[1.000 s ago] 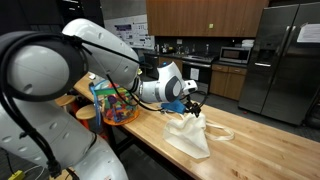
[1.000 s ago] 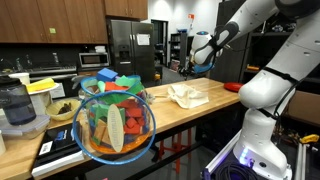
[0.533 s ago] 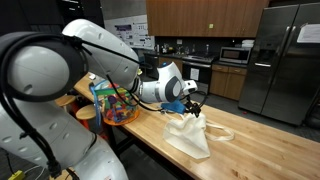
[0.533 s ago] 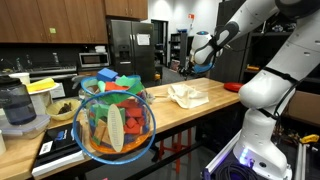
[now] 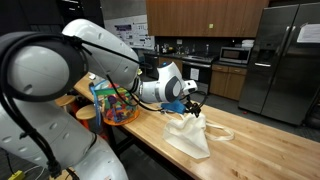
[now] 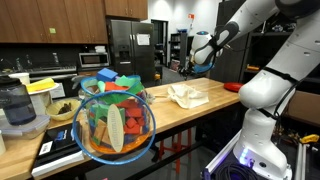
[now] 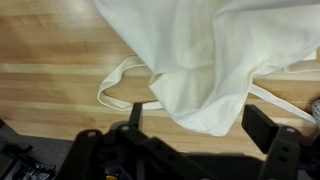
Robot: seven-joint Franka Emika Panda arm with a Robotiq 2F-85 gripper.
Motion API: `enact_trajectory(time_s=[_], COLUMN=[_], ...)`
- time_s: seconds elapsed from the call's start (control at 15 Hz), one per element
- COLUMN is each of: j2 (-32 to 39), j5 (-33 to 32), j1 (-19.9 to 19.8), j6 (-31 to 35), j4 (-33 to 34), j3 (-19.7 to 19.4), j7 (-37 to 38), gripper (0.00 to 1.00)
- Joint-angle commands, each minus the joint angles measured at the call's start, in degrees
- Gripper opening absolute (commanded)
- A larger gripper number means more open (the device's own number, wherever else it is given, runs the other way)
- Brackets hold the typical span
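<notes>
A white cloth bag with loop handles lies crumpled on the wooden table in both exterior views [image 5: 188, 137] [image 6: 187, 95]. My gripper [image 5: 192, 104] [image 6: 198, 66] hovers just above the bag, pointing down. In the wrist view the two dark fingers of the gripper [image 7: 200, 125] stand wide apart with nothing between them. The bag [image 7: 210, 60] fills the upper part of that view, and one handle loop [image 7: 118, 88] lies on the wood at the left. The fingers do not touch the cloth.
A see-through tub full of colourful toys [image 5: 113, 104] [image 6: 112, 118] stands on the table [image 5: 255, 150] near the arm's base. A red bowl [image 6: 232, 87] sits at the table's far end. A clear container [image 6: 16, 108] and a dark fridge [image 5: 280, 60] stand around.
</notes>
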Motion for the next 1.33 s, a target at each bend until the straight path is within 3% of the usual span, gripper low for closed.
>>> enact_trajectory(time_s=[0.0,0.27,0.67,1.07,1.27], j2=[-0.05,-0.05,0.03,10.97,19.58], j5=[-0.07,-0.07,-2.73,-6.84,-11.09], j1=[0.44,0.44,0.72,2.68,4.42], j6=[-0.23,-0.23,-3.98,-3.71,-5.25], j4=[0.11,0.10,2.40,9.69,15.55], j3=[-0.46,-0.46,3.69,6.70,5.99], j7=[-0.07,-0.07,1.97,3.36,5.33], gripper=[1.00,1.00,1.00,1.00,1.00])
